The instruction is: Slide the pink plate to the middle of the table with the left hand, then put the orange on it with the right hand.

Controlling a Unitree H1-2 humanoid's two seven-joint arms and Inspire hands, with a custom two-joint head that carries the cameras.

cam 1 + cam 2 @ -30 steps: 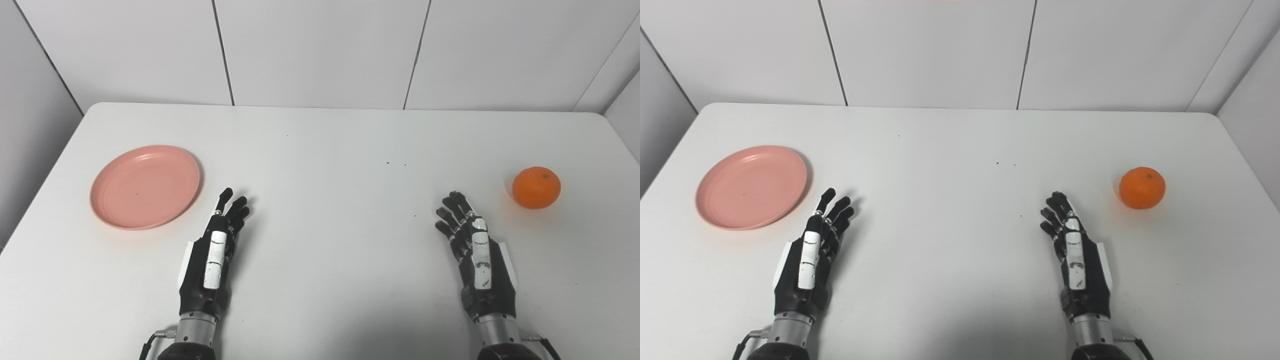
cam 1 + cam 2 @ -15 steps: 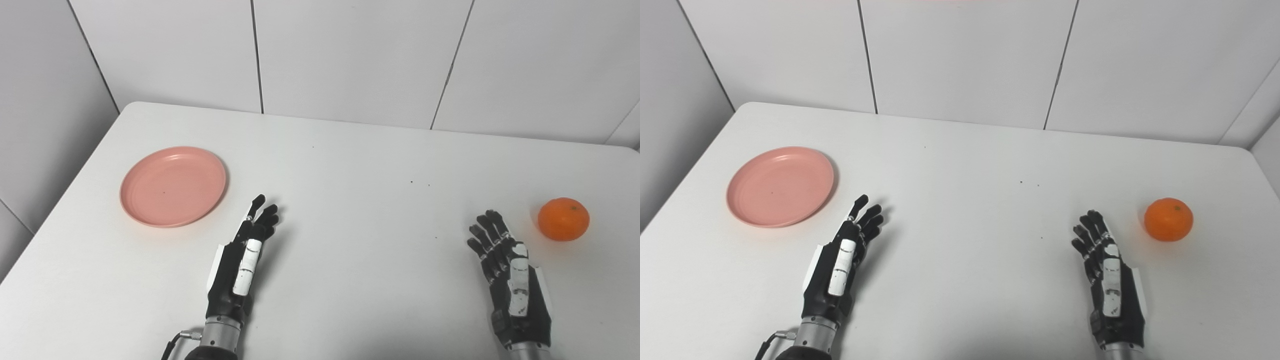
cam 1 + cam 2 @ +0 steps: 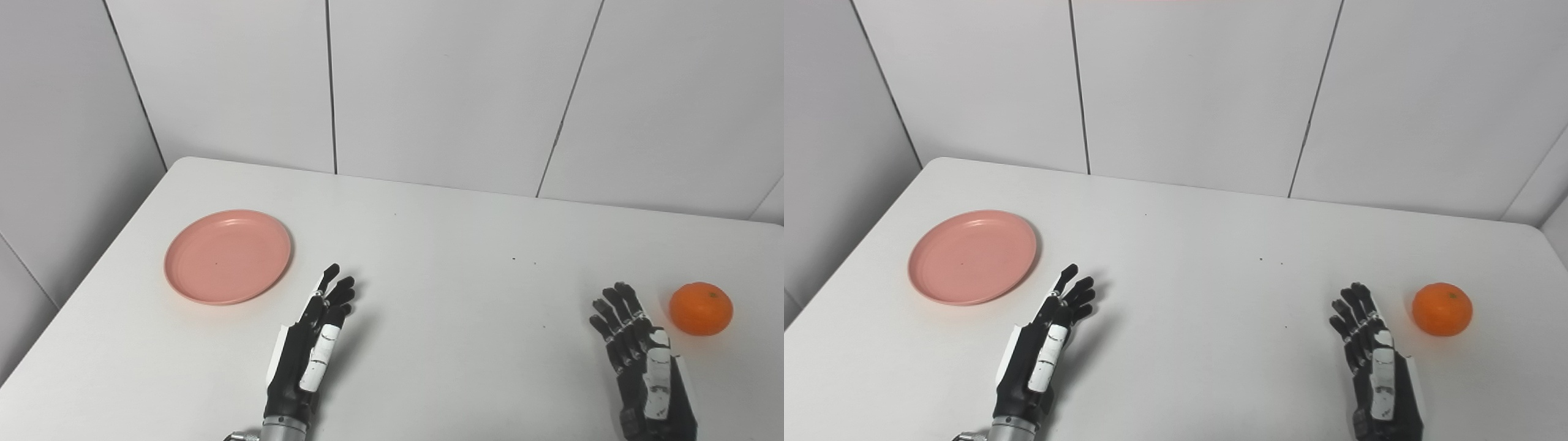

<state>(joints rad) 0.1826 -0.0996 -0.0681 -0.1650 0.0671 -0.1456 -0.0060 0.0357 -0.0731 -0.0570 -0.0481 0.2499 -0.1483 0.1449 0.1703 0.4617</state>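
Plate-sliding not yet begun: both hands lie empty, fingers spread; left hand [image 3: 311, 349] must reach ten o'clock to the pink plate [image 3: 228, 256], orange [image 3: 701, 308] waiting by the right hand [image 3: 643, 361].

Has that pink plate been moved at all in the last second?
No. The pink plate sits equally near the table's left edge; only the camera shifted.
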